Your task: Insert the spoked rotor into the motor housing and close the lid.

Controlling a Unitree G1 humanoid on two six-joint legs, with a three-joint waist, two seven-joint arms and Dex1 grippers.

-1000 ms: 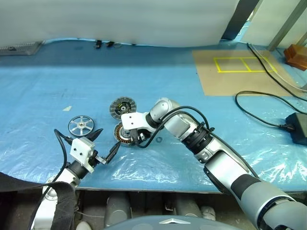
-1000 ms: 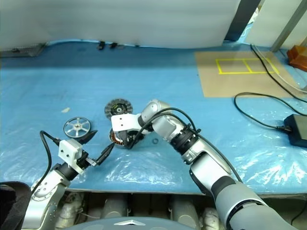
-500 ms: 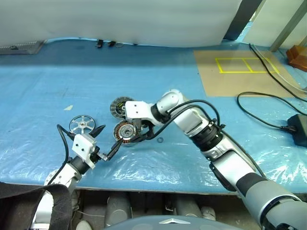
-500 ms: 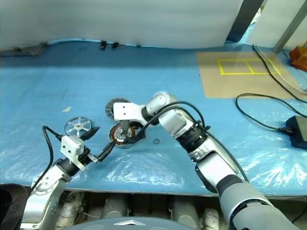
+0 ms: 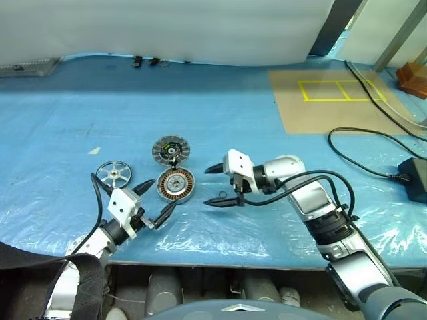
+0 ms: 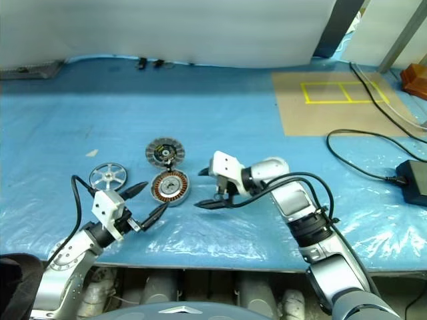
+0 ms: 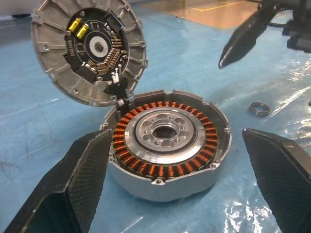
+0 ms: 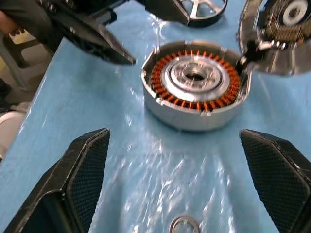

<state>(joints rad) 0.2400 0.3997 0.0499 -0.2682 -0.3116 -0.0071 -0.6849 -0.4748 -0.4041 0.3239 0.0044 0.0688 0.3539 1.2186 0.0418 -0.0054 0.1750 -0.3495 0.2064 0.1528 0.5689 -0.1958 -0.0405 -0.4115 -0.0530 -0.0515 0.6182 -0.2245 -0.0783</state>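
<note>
The motor housing (image 5: 176, 186) sits on the blue sheet with its copper windings facing up. The lid (image 5: 171, 149) rests just beyond it, against its far rim, with the dark inner face showing (image 7: 90, 48). The spoked rotor (image 5: 112, 173) lies flat to the left of the housing. My left gripper (image 5: 161, 196) is open, low over the table at the housing's near left, one finger on each side. My right gripper (image 5: 208, 187) is open and empty just right of the housing, pointing at it.
A small metal ring (image 5: 221, 195) lies between the right gripper's fingers on the sheet. A brown board (image 5: 333, 100) with yellow tape lies at the back right. Black cables (image 5: 363, 157) and a black box (image 5: 417, 177) are at the far right.
My right gripper has let go of the housing, opened and drawn back to the right. The housing now stands free. The left gripper has hardly moved.
</note>
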